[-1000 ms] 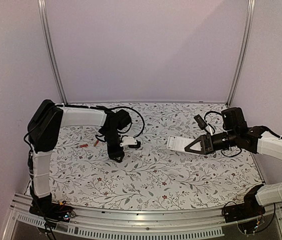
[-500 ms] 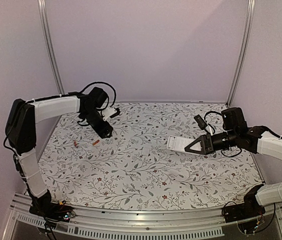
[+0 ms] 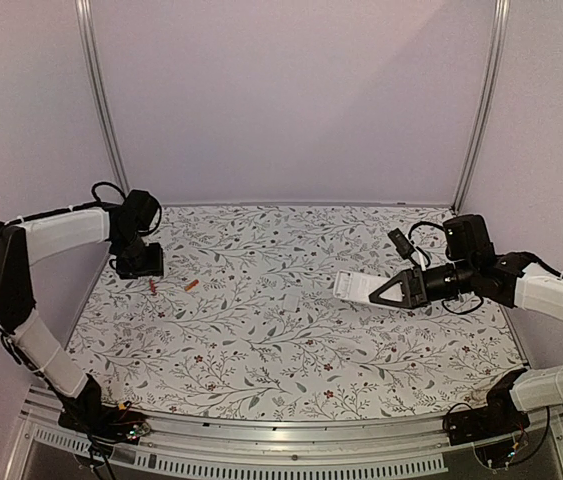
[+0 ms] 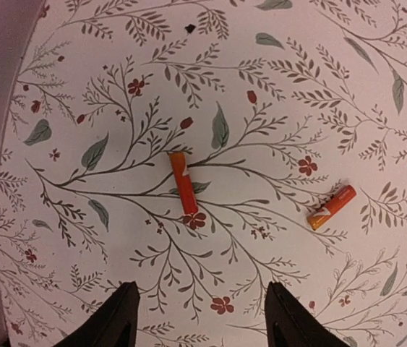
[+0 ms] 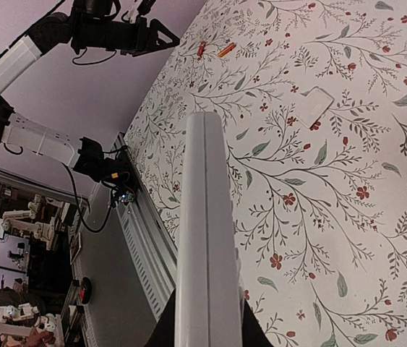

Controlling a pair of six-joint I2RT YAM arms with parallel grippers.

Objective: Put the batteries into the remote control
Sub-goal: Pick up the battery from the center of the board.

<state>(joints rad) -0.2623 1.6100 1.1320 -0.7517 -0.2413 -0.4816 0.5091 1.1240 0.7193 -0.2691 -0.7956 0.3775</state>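
Nothing is loaded yet: both batteries (image 4: 183,192) lie loose on the counter (image 3: 291,370) at nine o'clock, just ahead of the spread, empty left pincer (image 4: 201,312). The right pincer (image 3: 381,290) pinches the remote control (image 3: 353,287) aloft at three o'clock (its cover (image 3: 290,301) lies off, near centre). Pickup and insertion are both left to do.

Looks like a robotics lab test cell. Walled in by plain lilac panels (image 3: 291,90) on aluminium posts (image 3: 101,100), floored with a floral table cover (image 3: 291,340), edged by a slotted metal rail (image 3: 291,445) trailing loose cables (image 3: 476,440). Beyond the edge, seen from the right wrist: further benches (image 5: 26,220), seemingly with more robot arms.
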